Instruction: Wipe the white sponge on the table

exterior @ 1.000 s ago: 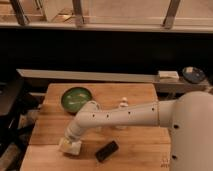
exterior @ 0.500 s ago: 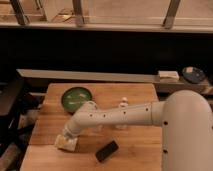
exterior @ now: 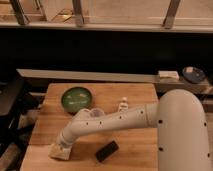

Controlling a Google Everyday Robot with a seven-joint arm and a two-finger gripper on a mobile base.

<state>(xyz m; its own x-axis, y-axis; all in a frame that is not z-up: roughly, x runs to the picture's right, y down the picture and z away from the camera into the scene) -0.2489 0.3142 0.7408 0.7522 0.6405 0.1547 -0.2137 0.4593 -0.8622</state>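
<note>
The white sponge lies on the wooden table near its front left edge, a cream block partly covered from above. My gripper sits right on top of it at the end of the white arm, which reaches in from the right. The gripper is shut and pressed onto the sponge.
A black rectangular bar lies just right of the sponge. A green bowl stands at the back left of the table and a small white bottle behind the arm. A ledge at the back holds a dark dish.
The gripper and the sponge have slid left and toward the front edge of the table. The bar, bowl and bottle have stayed put.
</note>
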